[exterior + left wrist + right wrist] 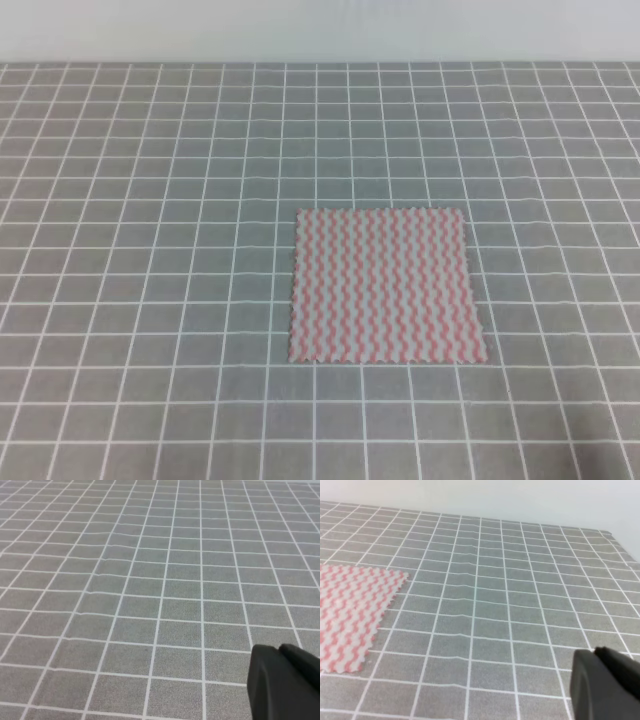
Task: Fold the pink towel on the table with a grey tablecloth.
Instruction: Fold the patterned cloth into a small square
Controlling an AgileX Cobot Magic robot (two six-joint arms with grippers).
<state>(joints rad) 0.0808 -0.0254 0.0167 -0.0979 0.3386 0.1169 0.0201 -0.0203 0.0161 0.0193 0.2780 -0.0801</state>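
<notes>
Towel (pixel 385 286): thin square, pink-white wavy stripes, scalloped edges, flat and unfolded, right of centre on table (pixel 150 250); grey cloth, white grid, faint wrinkles; left gripper (pixel 285 685) and right gripper (pixel 607 685): dark corners only at wrist-view edges, above cloth, jaw state cannot tell.

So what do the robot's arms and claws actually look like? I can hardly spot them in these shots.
Very little shows. In each wrist view only a corner of a gripper appears at the lower right: the left gripper and the right gripper are both matte black, blocky, with rounded edges and a seam between two parts. No cables, markings or arm links are visible, and the overhead view shows neither arm.
</notes>
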